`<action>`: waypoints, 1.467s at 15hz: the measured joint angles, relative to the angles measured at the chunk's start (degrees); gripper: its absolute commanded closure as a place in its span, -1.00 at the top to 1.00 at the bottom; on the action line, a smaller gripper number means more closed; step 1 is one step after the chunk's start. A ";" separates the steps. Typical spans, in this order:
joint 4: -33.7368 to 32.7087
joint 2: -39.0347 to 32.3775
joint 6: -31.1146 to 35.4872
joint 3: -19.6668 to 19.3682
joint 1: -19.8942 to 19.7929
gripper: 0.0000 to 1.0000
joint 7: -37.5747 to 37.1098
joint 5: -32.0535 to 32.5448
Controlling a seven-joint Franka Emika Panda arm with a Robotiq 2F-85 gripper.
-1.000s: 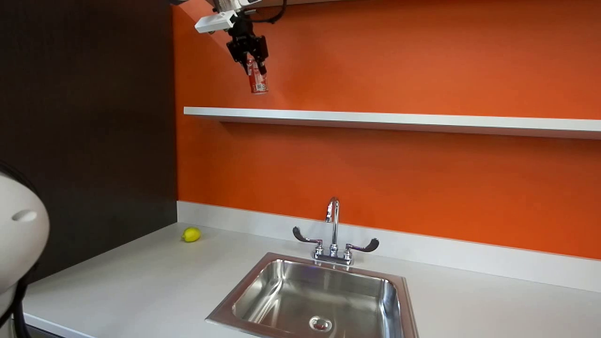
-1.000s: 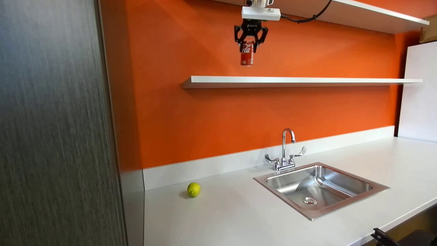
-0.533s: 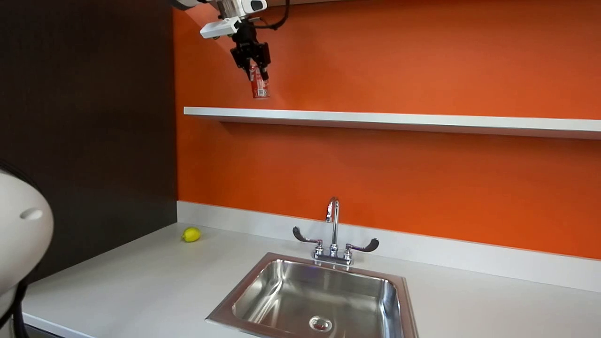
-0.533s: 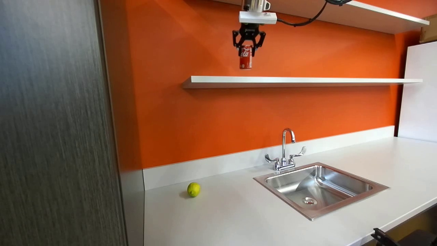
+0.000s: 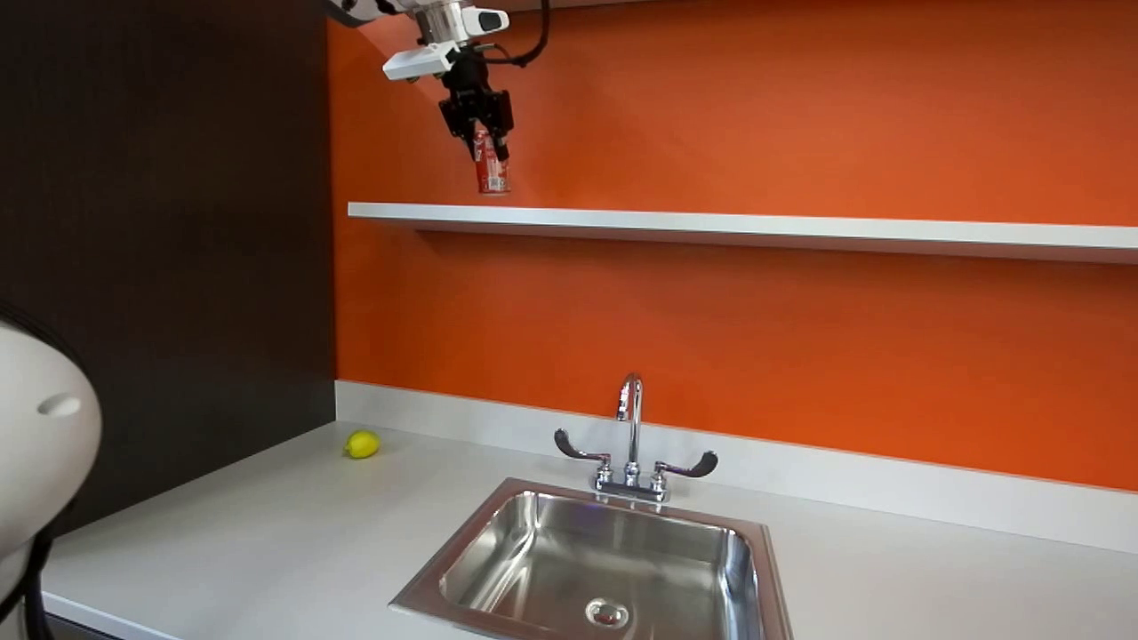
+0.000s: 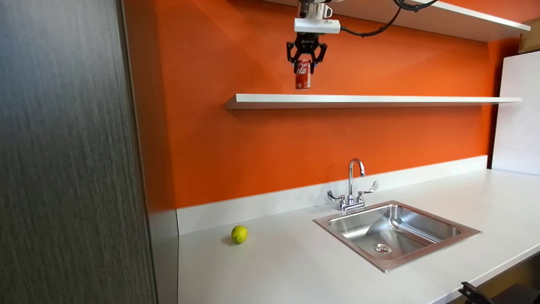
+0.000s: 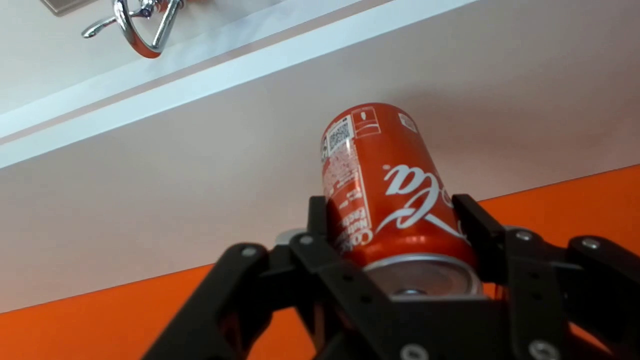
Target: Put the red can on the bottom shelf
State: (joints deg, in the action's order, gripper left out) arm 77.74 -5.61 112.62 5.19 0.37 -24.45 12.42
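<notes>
The red can point(image 5: 493, 176) hangs upright, slightly tilted, in my gripper point(image 5: 488, 155) above the left part of the bottom shelf point(image 5: 711, 224). In an exterior view the can point(image 6: 303, 80) and gripper point(image 6: 303, 71) are a little above the shelf's front edge point(image 6: 358, 99), with a small orange gap showing below the can. In the wrist view both fingers of the gripper point(image 7: 390, 210) press on the sides of the can point(image 7: 390, 150) near its silvery top. The pale shelf surface point(image 7: 175, 175) lies beyond the can's base. The can's far side is hidden.
An upper shelf point(image 6: 443, 21) runs above, close to the arm and its cable. A dark panel point(image 5: 178, 222) stands at the left. Below are a sink point(image 6: 468, 232), a faucet point(image 5: 633, 444) and a yellow lemon point(image 5: 362, 444) on the countertop point(image 6: 270, 270).
My gripper has moved down with the can, bringing its base closer to the shelf. It has shifted slightly sideways. The shelf, lemon and sink have not moved.
</notes>
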 measured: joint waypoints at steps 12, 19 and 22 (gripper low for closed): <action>-1.95 -2.13 -3.76 -0.76 -0.06 -0.23 0.00 -2.23; -4.00 -3.56 -4.85 -1.23 -0.06 0.81 0.00 -2.24; -4.62 -3.82 -5.27 -1.49 -0.07 1.00 0.00 -2.24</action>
State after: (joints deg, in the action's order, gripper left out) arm 73.12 -9.43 107.35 3.71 0.30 -24.45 10.19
